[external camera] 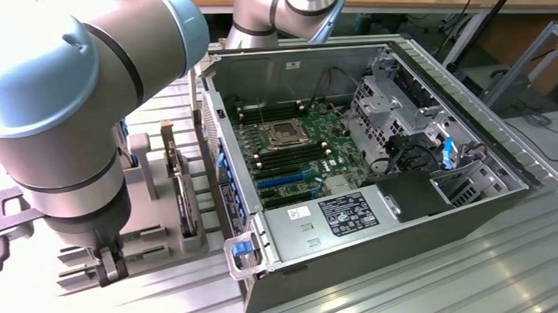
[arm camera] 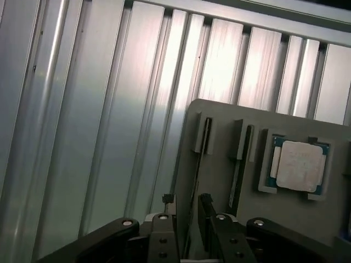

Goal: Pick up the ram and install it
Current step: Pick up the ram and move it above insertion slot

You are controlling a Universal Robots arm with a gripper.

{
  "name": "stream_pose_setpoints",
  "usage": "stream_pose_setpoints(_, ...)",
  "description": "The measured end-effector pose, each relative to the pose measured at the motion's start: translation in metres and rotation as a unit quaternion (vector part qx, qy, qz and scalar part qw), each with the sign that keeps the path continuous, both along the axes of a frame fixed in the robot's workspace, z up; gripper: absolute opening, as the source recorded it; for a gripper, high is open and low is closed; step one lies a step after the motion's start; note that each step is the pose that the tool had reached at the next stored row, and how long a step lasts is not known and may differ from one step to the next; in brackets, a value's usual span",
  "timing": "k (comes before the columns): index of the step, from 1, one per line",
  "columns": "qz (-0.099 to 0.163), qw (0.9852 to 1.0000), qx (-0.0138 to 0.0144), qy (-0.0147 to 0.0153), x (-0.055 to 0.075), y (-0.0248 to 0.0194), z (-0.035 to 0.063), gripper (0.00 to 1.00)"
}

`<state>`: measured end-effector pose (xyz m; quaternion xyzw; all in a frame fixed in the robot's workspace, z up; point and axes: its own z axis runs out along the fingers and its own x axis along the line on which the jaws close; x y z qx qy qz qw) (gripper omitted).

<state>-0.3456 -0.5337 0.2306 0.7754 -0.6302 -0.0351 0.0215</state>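
The ram stands on edge in a slot of the grey holder and shows as a thin dark line. My gripper sits low over it. One finger is on one side of the stick's near end and the other finger on the opposite side, a narrow gap apart, so it is open. A second slim stick stands in the neighbouring slot. In the exterior view the gripper hangs at the front of the holder, at the exterior view's left of the open computer case.
A square silver processor chip lies in a pocket of the holder. A taller card stands upright in the holder. The motherboard lies in the case, with dark memory slots. The table top is ribbed aluminium. A second arm stands behind the case.
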Motion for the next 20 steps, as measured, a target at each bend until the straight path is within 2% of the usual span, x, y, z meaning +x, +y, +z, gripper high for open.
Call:
stream_pose_setpoints(3,0.016,0.9999,0.0000,0.0000,0.001,0.0004,-0.0068,0.30)
stream_pose_setpoints(4,0.013,0.9999,0.0000,-0.0001,0.001,0.0000,-0.0072,0.30)
stream_pose_setpoints(7,-0.034,0.9994,-0.0001,0.0000,0.001,0.0000,-0.0113,0.30)
stream_pose_setpoints(9,-0.052,0.9987,-0.0001,0.0001,0.001,0.0001,-0.0128,0.30)
stream_pose_setpoints(11,-0.057,0.9984,-0.0001,0.0000,0.001,0.0001,-0.0130,0.30)
stream_pose_setpoints(14,-0.057,0.9984,-0.0001,0.0000,0.001,0.0112,-0.0131,0.30)
stream_pose_setpoints(16,-0.057,0.9984,-0.0003,0.0001,0.001,0.0113,-0.0182,0.30)
stream_pose_setpoints(17,-0.057,0.9984,-0.0015,0.0012,0.001,0.0109,-0.0190,0.30)
stream_pose_setpoints(20,-0.057,0.9984,-0.0015,0.0017,0.001,0.0050,-0.0195,0.30)
